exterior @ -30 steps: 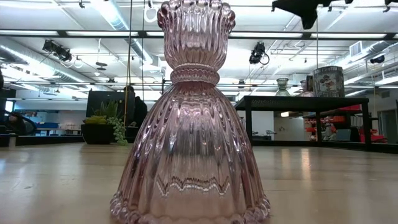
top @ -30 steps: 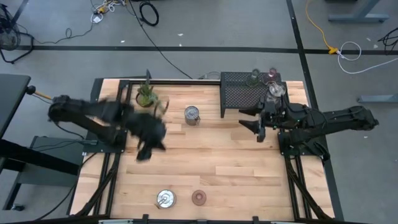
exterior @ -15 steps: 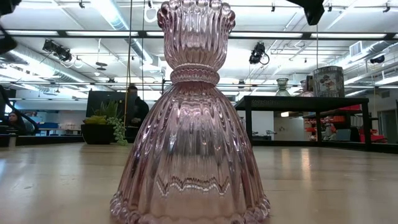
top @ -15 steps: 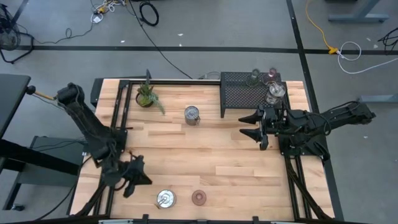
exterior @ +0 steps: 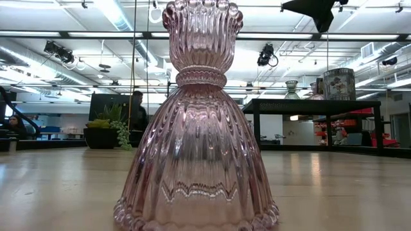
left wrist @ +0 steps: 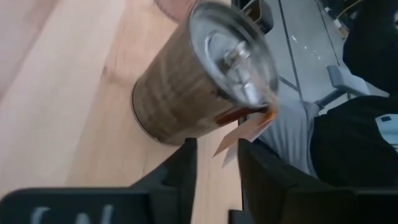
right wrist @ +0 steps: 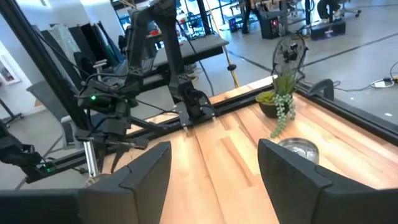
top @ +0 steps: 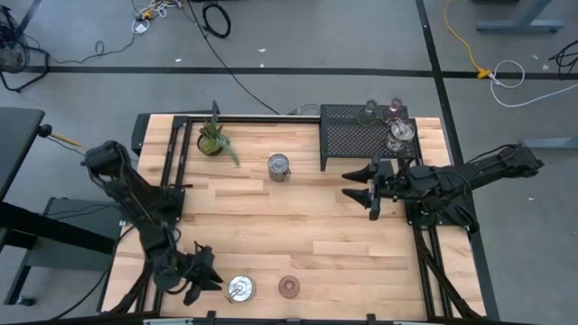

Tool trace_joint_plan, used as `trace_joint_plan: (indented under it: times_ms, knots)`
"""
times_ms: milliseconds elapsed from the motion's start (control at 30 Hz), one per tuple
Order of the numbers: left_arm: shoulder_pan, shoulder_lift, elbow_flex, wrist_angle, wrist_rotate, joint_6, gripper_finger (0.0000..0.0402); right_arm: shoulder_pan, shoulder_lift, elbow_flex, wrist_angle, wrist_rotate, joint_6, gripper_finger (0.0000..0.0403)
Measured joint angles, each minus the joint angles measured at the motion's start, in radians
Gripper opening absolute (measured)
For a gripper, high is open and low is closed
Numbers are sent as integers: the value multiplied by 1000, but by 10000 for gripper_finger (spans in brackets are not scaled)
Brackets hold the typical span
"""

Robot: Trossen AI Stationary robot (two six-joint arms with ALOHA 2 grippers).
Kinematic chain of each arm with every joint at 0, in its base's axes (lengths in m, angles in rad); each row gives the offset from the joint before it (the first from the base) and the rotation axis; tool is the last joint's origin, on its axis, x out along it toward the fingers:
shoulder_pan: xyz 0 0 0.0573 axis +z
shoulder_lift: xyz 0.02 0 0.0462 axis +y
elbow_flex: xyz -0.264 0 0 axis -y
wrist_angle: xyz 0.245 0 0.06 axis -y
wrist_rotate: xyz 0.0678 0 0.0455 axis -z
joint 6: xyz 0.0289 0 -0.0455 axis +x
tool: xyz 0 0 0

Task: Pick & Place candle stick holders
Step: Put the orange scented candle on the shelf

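A shiny silver candle stick holder [top: 240,289] with a paper tag stands near the table's near edge; it fills the left wrist view [left wrist: 199,81]. A pinkish-brown ribbed glass holder [top: 289,287] stands to its right and looms in the low view [exterior: 196,128]. Another silver holder [top: 279,166] stands mid-table toward the far side. Three holders [top: 394,122] sit on a black mesh rack [top: 348,140]. My left gripper [top: 200,277] is open just left of the tagged holder, its fingers [left wrist: 186,168] short of it. My right gripper [top: 366,188] is open and empty, raised beside the rack.
A small potted green plant [top: 213,140] stands at the far left, also in the right wrist view [right wrist: 281,93]. Black rails [top: 167,199] run along both table sides. Bare wood lies between the two grippers. A person [exterior: 135,115] stands in the room beyond.
My left gripper has swung from beside the plant at the far left toward the table's near edge and come down low beside the tagged silver holder. The holders have not moved.
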Motion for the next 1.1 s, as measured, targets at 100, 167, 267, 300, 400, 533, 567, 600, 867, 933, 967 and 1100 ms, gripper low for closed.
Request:
trace_joint_plan:
  times_ms: [100,167,267,300,400,533,567,600,867,933,967,1100]
  knots:
    - [1,63,0,59,2,-46,152,0,12,0,0,-1,0,240]
    - [3,101,0,118,0,-49,172,0,13,-1,1,-2,0,240]
    - [8,152,28,154,-7,-22,196,0,13,-1,2,-18,-4,240]
    - [9,167,44,155,-16,-10,203,0,13,-1,2,-20,-9,240]
    - [18,206,94,155,-27,82,223,0,13,-1,2,-26,-14,240]
    - [19,255,161,161,-20,169,240,0,13,-1,3,-26,-18,240]
    - [19,266,173,158,-3,187,242,0,13,-1,3,-26,-18,240]
    - [19,275,182,155,5,200,242,0,13,-1,3,-26,-18,240]
    - [17,310,196,71,21,203,229,0,13,-1,19,-26,-10,240]
    - [14,310,196,62,22,182,225,0,13,-1,19,-26,-10,240]
    - [9,310,196,59,19,178,223,0,13,-1,19,-26,-7,240]
    - [-19,326,196,68,-40,177,216,0,13,-1,19,-27,18,240]
